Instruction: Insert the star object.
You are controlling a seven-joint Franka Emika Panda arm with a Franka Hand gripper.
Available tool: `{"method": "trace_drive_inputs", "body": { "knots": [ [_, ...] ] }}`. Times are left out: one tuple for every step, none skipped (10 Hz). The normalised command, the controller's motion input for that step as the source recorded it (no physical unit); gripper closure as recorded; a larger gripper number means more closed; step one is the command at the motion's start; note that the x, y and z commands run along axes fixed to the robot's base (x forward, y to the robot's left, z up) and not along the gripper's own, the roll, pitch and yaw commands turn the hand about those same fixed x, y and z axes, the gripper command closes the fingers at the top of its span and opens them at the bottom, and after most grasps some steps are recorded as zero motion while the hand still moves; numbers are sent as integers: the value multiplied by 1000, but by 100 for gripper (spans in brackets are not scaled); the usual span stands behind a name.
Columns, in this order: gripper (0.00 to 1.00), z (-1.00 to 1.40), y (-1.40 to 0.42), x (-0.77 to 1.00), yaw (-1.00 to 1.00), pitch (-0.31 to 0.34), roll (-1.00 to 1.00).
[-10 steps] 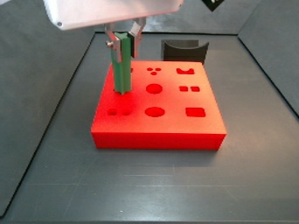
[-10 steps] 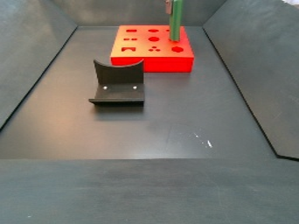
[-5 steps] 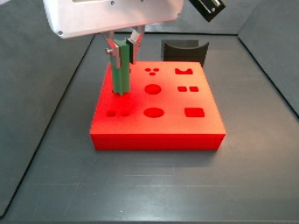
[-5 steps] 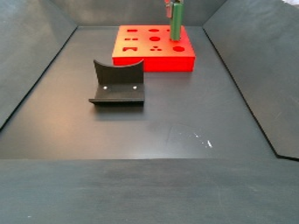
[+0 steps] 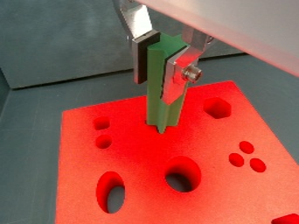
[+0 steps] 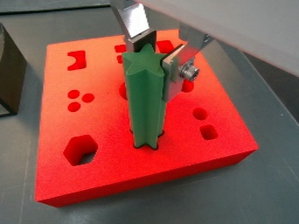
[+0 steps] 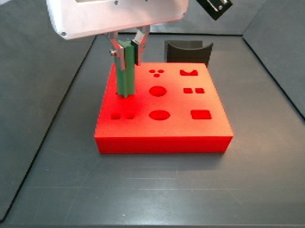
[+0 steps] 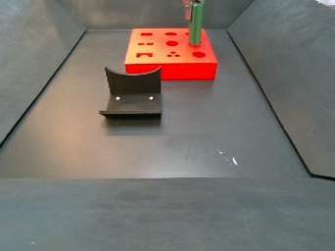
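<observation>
The star object (image 5: pixel 163 83) is a long green prism with a star cross-section. It stands upright in my gripper (image 5: pixel 166 66), whose silver fingers are shut on its upper part. It shows in both wrist views (image 6: pixel 146 96) and both side views (image 7: pixel 124 71) (image 8: pixel 197 24). Its lower end hangs at the top face of the red block (image 7: pixel 161 116), near the block's left side in a side view. The red block (image 6: pixel 140 166) has several shaped holes. Whether the tip is touching the block or just above it I cannot tell.
A dark grey curved block (image 8: pixel 131 93) stands on the dark floor, apart from the red block (image 8: pixel 170 54); it also shows behind the red block in a side view (image 7: pixel 187 51). Sloped dark walls ring the floor.
The gripper and the green star object have come down a little at the red block. The fingers stay shut on it.
</observation>
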Motion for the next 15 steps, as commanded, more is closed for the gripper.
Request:
{"method": "trace_drive_inputs", "body": {
  "knots": [
    [100, -594, -49, -166, 0, -90, 199],
    [100, -334, -151, -9, 0, 0, 304],
    [100, -529, -237, 0, 0, 0, 339],
    [100, -646, -217, -26, 0, -20, 344],
    [100, -443, -200, 0, 0, -7, 346],
    [100, -246, -34, 0, -11, 0, 206],
    [100, -577, 0, 0, -109, -59, 47],
    [100, -1000, 0, -3, -117, -24, 0],
    [100, -1000, 0, 0, -26, 0, 0],
    [100, -1000, 31, 0, -37, 3, 0],
    [100, -1000, 0, -9, -40, 20, 0],
    [100, -1000, 0, 0, 0, 66, 0],
    [100, -1000, 0, 0, 0, 76, 0],
    [100, -969, 0, 0, 0, 99, -24],
    [100, -523, 0, -17, -11, 74, 0]
  ]
}}
